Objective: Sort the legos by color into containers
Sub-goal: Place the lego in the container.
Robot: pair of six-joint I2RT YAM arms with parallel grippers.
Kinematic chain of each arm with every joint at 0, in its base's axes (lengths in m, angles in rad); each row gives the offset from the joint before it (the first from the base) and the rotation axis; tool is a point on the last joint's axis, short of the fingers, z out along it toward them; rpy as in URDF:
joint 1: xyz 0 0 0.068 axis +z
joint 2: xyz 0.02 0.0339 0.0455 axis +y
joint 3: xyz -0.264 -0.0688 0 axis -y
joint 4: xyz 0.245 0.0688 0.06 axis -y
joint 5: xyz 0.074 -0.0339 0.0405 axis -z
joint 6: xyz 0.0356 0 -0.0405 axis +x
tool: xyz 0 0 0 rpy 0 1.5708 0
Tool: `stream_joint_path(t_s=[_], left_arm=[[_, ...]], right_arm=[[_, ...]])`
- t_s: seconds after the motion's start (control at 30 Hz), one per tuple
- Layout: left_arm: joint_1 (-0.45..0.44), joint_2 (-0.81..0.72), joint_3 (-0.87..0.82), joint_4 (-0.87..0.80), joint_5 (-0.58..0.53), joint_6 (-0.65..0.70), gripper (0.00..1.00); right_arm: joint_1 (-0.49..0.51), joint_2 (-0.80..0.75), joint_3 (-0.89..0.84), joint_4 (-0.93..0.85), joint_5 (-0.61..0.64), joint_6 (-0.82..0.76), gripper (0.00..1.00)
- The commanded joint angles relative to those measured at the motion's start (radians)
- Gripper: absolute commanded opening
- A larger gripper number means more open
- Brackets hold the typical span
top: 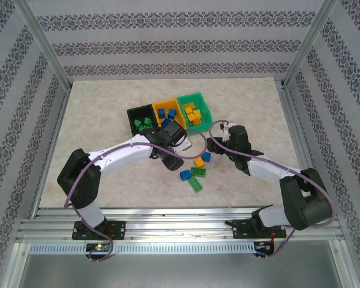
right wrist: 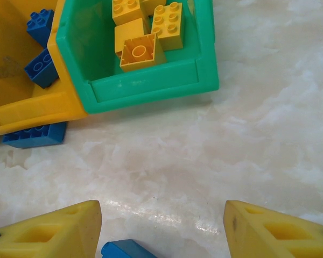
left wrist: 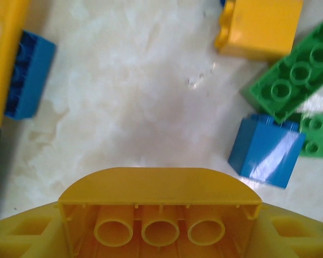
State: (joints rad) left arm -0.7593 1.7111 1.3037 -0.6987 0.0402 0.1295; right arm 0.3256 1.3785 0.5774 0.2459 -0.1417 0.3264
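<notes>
Transport step in hand — left gripper (left wrist: 160, 239) clenched on yellow brick (left wrist: 160, 196) beside loose legos (left wrist: 266, 150), right gripper (right wrist: 161, 228) released, empty; next, presumably, lift and carry to green bin (right wrist: 145, 86) holding other yellow bricks (right wrist: 137, 51), then unclench.

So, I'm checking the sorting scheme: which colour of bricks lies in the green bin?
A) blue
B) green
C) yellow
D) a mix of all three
C: the green bin holds yellow bricks, while the blue bricks lie in the yellow bin beside it.
</notes>
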Motion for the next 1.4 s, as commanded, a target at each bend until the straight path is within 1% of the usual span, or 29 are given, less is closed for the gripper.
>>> stream_joint_path(t_s=[0.0, 0.17, 0.3, 0.37, 0.5, 0.67, 0.73, 0.77, 0.83, 0.97, 1.1, 1.2, 1.3, 1.37], left_arm=[[0.01, 0.034, 0.1, 0.041, -0.049, -0.036, 0.46], [0.024, 0.166, 0.3, 0.015, -0.123, -0.031, 0.46], [0.055, 0.298, 0.5, -0.022, -0.149, -0.039, 0.46], [0.075, 0.37, 0.615, -0.047, -0.131, -0.045, 0.46], [0.116, 0.513, 0.852, -0.107, -0.039, -0.058, 0.46], [0.152, 0.73, 1.219, -0.221, -0.026, -0.062, 0.47], [0.164, 0.803, 1.333, -0.247, -0.018, -0.059, 0.52], [0.171, 0.829, 1.374, -0.249, -0.01, -0.062, 0.57], [0.181, 0.846, 1.387, -0.231, -0.001, -0.07, 0.72], [0.184, 0.836, 1.379, -0.241, 0.022, -0.08, 0.8], [0.184, 0.795, 1.344, -0.26, 0.062, -0.097, 0.84], [0.183, 0.736, 1.27, -0.25, 0.114, -0.119, 0.84], [0.172, 0.656, 1.134, -0.207, 0.165, -0.129, 0.84], [0.158, 0.587, 1.01, -0.156, 0.197, -0.124, 0.84]], right_arm=[[-0.013, -0.039, -0.018, 0.037, -0.021, 0.022, 0.62], [-0.027, -0.069, -0.035, 0.042, -0.018, 0.025, 0.62], [-0.04, -0.069, -0.043, 0.054, -0.018, 0.031, 0.62], [-0.046, -0.057, -0.04, 0.059, -0.024, 0.035, 0.62], [-0.06, -0.049, -0.043, 0.074, -0.041, 0.048, 0.62], [-0.078, -0.053, -0.052, 0.086, -0.055, 0.062, 0.62], [-0.086, -0.052, -0.054, 0.093, -0.062, 0.069, 0.62], [-0.093, -0.052, -0.056, 0.095, -0.066, 0.073, 0.62], [-0.105, -0.049, -0.061, 0.107, -0.078, 0.085, 0.62], [-0.14, -0.032, -0.07, 0.137, -0.116, 0.117, 0.62], [-0.166, -0.003, -0.075, 0.175, -0.163, 0.155, 0.62], [-0.18, 0.021, -0.075, 0.2, -0.193, 0.177, 0.62], [-0.185, 0.03, -0.077, 0.213, -0.207, 0.188, 0.62], [-0.186, 0.03, -0.079, 0.214, -0.212, 0.193, 0.62]])
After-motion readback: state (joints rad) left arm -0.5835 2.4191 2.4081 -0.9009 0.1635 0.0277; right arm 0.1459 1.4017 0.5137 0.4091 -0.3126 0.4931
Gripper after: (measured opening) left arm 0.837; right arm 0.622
